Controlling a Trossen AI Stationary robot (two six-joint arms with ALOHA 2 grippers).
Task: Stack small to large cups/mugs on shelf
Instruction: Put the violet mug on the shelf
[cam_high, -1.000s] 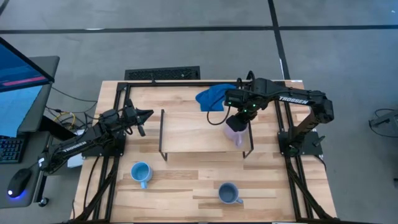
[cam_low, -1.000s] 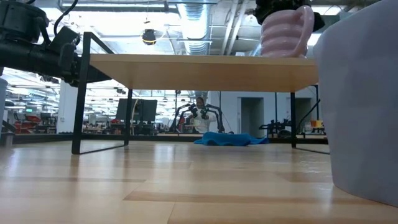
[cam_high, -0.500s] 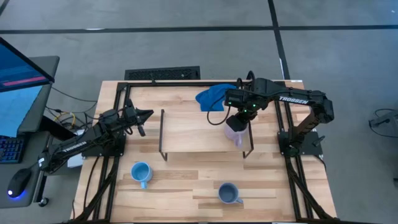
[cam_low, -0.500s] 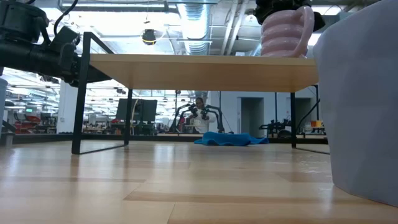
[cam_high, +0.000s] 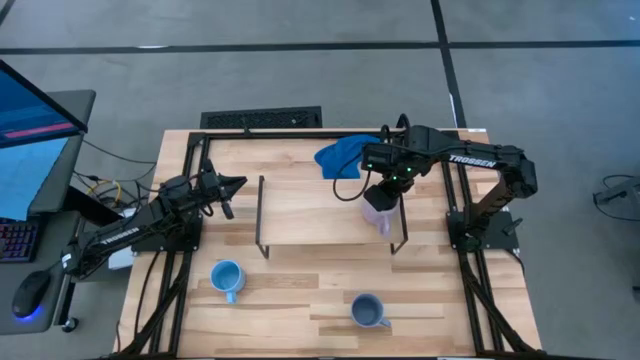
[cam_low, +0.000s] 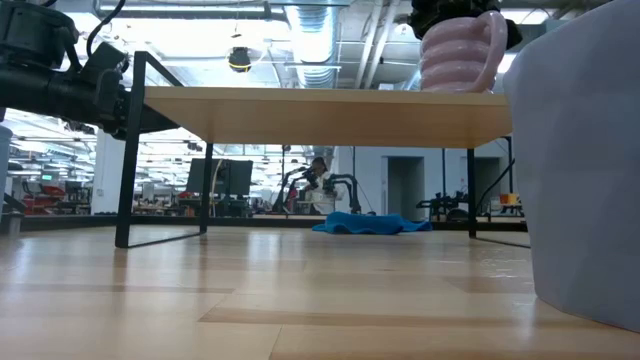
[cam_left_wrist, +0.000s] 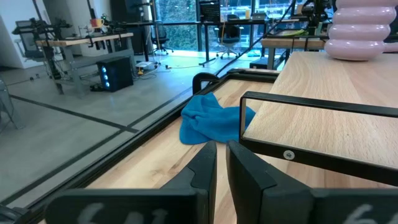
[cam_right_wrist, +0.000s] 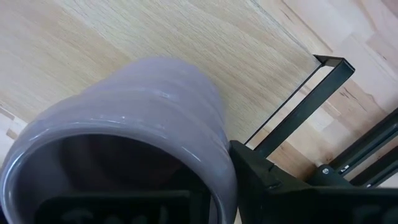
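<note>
The pale lilac mug (cam_high: 377, 216) stands on the right end of the light-wood shelf (cam_high: 315, 215); the low view shows its ribbed body (cam_low: 452, 55) on the board (cam_low: 320, 115). My right gripper (cam_high: 383, 196) is shut on it from above. The sky-blue mug (cam_high: 226, 277) and the grey-blue mug (cam_high: 368, 310) stand on the tabletop near its front edge; the grey-blue one fills the low view's right side (cam_low: 585, 170). My left gripper (cam_high: 238, 184) is shut and empty, level beside the shelf's left end. My right gripper holds the lilac mug by its rim wall (cam_right_wrist: 217, 155), one finger inside the mug and the other finger (cam_right_wrist: 270, 186) outside it. The fingers come from above, pointing almost straight down. The mug stands upright with its base on the shelf board (cam_low: 450, 92).
A bright blue cloth (cam_high: 340, 155) lies behind the shelf toward the table's far edge. The shelf's black wire legs (cam_high: 262, 215) stand at both ends. Black frame rails run along the table's edges. The shelf's left and middle parts are bare wood.
</note>
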